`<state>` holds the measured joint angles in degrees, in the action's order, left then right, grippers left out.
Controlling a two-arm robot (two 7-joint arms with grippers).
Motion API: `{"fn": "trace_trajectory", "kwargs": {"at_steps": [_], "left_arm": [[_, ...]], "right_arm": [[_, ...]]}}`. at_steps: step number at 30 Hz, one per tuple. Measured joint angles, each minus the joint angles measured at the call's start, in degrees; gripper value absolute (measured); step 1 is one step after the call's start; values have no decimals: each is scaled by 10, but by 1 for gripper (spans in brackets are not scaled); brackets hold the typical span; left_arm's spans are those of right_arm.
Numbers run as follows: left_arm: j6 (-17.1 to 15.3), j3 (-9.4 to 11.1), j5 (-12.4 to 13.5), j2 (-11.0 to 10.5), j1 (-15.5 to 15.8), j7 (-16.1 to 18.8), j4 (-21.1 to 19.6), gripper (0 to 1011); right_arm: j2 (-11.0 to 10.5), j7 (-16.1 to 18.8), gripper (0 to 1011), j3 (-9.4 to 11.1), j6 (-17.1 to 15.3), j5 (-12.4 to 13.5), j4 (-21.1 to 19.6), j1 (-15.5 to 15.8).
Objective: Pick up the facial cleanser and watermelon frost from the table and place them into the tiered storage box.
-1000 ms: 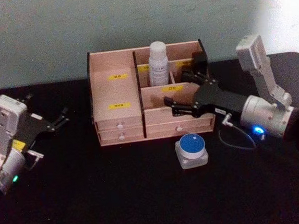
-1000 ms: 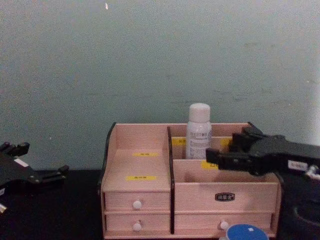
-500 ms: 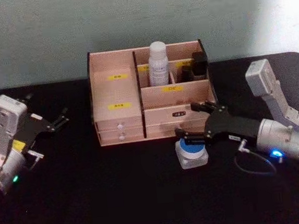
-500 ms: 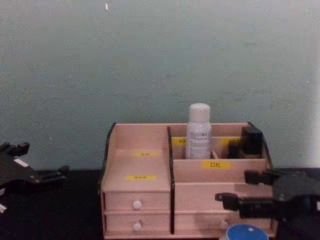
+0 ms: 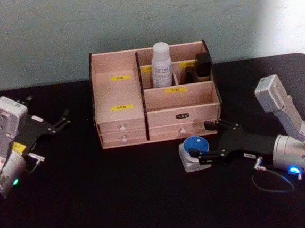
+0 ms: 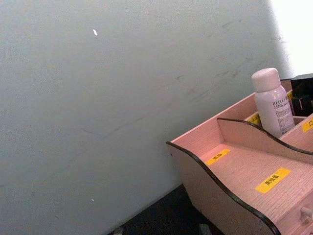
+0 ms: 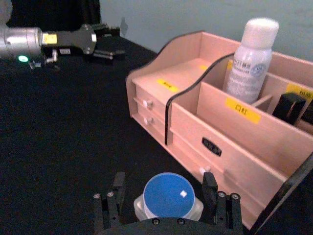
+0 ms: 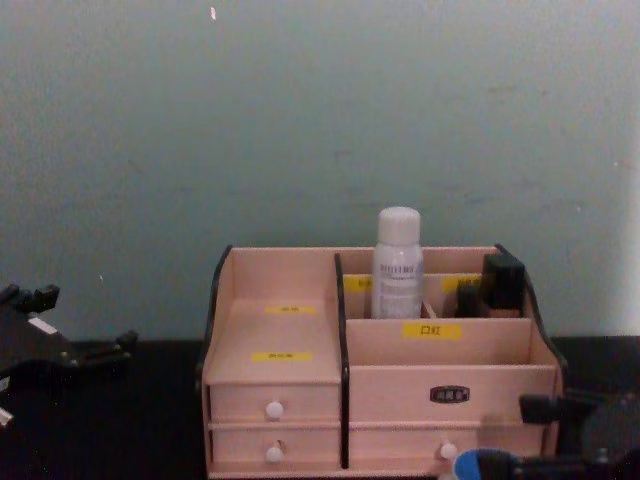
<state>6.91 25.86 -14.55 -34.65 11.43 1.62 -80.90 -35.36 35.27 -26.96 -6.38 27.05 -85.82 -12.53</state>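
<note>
Gripper on my right arm, the right gripper [image 5: 198, 139], has come down from the rear right compartment of the tiered storage box [image 5: 116, 93] and now sits low in front of the box's right-hand drawers. In the head view its fingers are spread, one on each side of the blue-lidded jar [image 5: 194, 145], which stands on the worktop [image 5: 122, 191] just in front of the box. The white bottle [image 5: 161, 65] stands upright in the box's rear middle compartment, and a dark item [image 5: 203, 67] sits in the rear right one, where my gripper was a second ago. My left gripper [image 5: 64, 118] is parked well to the left of the box with its fingers apart, holding nothing. The left wrist view looks across the box's stepped left side to the bottle behind it. The right wrist view shows my fingers bracketing the jar, with a gap on each side, so I am not gripping it yet. In the chest view the jar's blue lid peeks up in front of the box's lower right corner, with my right gripper low beside it. I judge the earlier drop is done and the jar is lined up for a grasp.
</note>
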Motion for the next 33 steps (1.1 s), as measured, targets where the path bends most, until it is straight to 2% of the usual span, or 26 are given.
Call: {"fn": "trace_trajectory", "kwargs": {"at_steps": [13, 33], "left_arm": [[0, 0, 0, 0, 0, 0, 0, 1001], [0, 0, 0, 0, 0, 0, 0, 1001]], "right_arm": [[-1, -19, 1003, -13, -3, -31, 8, 4], [19, -17, 1003, -19, -5, -43, 39, -9]]}}
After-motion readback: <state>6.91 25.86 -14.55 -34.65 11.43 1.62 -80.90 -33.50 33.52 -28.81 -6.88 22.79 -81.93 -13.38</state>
